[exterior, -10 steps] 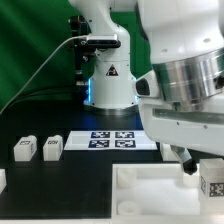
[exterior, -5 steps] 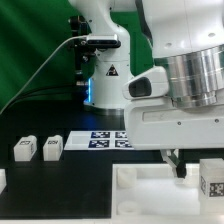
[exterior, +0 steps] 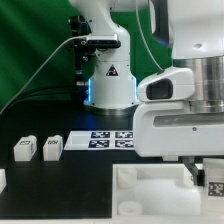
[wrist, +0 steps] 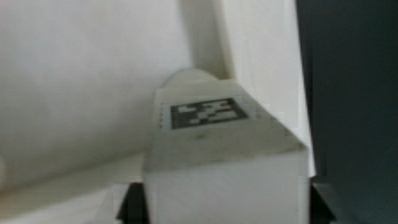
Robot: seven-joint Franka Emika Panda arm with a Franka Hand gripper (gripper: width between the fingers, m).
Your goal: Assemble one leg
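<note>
My gripper [exterior: 207,177] is low at the exterior view's right, closing on a leg [exterior: 214,186], a small white block whose black-and-white tag faces the camera. It stands at the right end of the large white tray-like piece [exterior: 150,188]. In the wrist view the leg [wrist: 217,150] fills the middle with its tag up, between the two dark fingers [wrist: 128,204], over the tray's white wall [wrist: 80,90]. Two more legs [exterior: 24,149] [exterior: 52,148] stand on the black table at the left, and a third [exterior: 2,179] shows at the left edge.
The marker board [exterior: 112,139] lies flat behind the tray, in front of the robot's white base [exterior: 108,80]. A dark strip of table [wrist: 352,90] runs beside the tray's rim in the wrist view.
The arm has moved toward the exterior view's right and lower, and the gripper is closing on the leg; the leg still stands at the tray's right end.
</note>
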